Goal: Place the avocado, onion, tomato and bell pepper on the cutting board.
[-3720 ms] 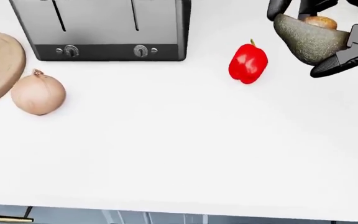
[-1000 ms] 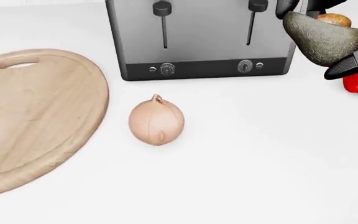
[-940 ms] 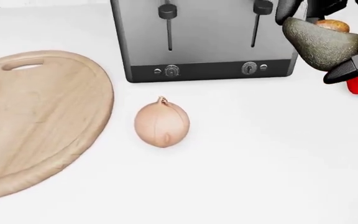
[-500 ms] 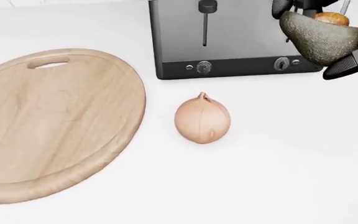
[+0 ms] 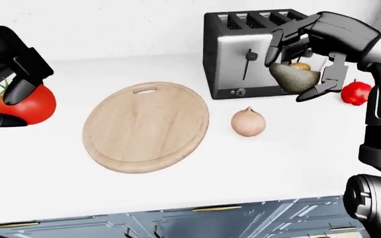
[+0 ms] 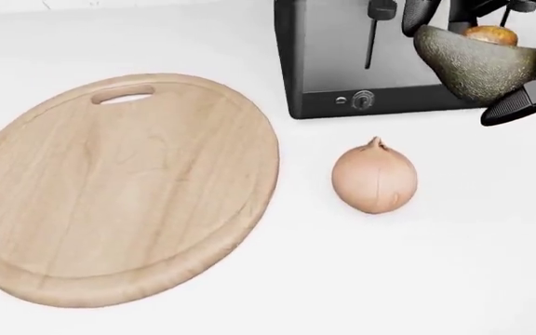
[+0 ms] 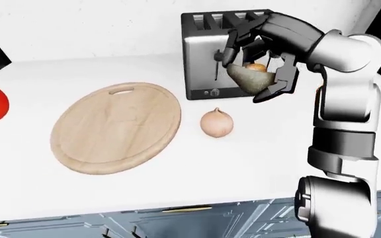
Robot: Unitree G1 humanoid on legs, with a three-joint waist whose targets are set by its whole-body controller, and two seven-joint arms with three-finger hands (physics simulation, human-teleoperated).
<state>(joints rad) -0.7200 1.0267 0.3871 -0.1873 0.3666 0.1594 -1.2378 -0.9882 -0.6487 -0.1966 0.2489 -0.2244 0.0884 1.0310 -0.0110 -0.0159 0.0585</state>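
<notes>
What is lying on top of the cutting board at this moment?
Nothing: the cutting board is bare wood. The onion lies beside it on the counter. No part of it is covered.

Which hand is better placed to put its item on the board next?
Either is near; slightly the left hand: its tomato hangs level with the cutting board, no onion between.

A plain white countertop carries everything here, its lower edge meeting grey cabinet fronts with brass-coloured handles. A round pale wooden cutting board with a slot handle lies flat on it, bare. Just to the board's right in the head view sits a tan, papery-skinned onion, apart from the rim. A silver-and-black four-slot toaster stands above the onion, and a red bell pepper rests to the toaster's right in the left-eye view.
</notes>
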